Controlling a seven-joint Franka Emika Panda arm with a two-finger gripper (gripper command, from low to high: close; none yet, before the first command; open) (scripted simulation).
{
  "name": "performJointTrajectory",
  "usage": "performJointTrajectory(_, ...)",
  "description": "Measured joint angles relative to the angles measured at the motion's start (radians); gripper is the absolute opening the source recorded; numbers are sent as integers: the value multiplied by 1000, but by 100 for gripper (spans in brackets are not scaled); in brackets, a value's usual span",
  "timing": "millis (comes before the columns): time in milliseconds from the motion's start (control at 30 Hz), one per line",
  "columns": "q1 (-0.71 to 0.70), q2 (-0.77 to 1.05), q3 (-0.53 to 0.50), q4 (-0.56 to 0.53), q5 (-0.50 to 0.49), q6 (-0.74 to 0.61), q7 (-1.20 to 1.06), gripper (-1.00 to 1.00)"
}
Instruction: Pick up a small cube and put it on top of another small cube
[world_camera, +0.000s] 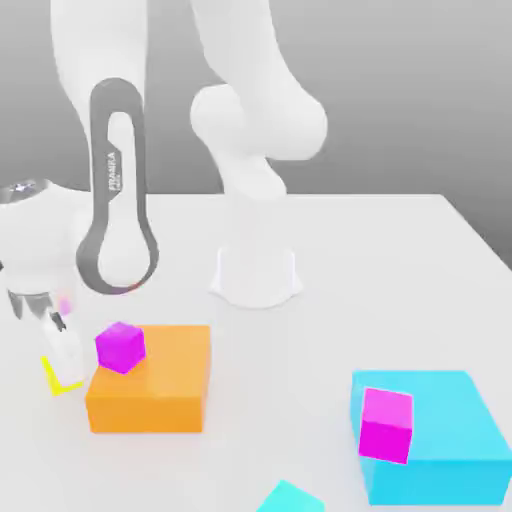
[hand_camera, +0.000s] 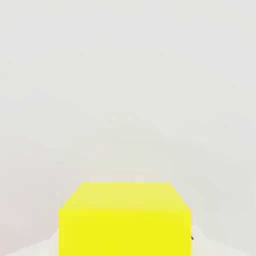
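The small bright yellow cube (world_camera: 52, 379) sits low at the exterior view's left, on or just above the white table (world_camera: 400, 260), partly covered by a white finger (world_camera: 62, 346). My gripper (world_camera: 57, 368) reaches down over it, one finger on each side, and looks shut on it. In the hand view the yellow cube (hand_camera: 125, 220) fills the space between the fingers, whose pale tips lie flush against its two sides.
Just right of the gripper lies a flat orange block (world_camera: 155, 385) with a magenta cube (world_camera: 120, 347) on its near-left corner. A large cyan block (world_camera: 440, 440) at the front right carries another magenta cube (world_camera: 386, 425). A small cyan cube (world_camera: 290, 497) lies at the front edge. The arm's base (world_camera: 256, 272) stands mid-table.
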Motion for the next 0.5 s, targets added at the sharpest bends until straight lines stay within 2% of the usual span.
performJointTrajectory(200, 79, -195, -120, -45, -183, -146, 139, -100)
performJointTrajectory(300, 157, -244, -65, -14, -227, -223, 225, -100)
performJointTrajectory(500, 424, -302, 74, 85, -257, -374, 390, -100)
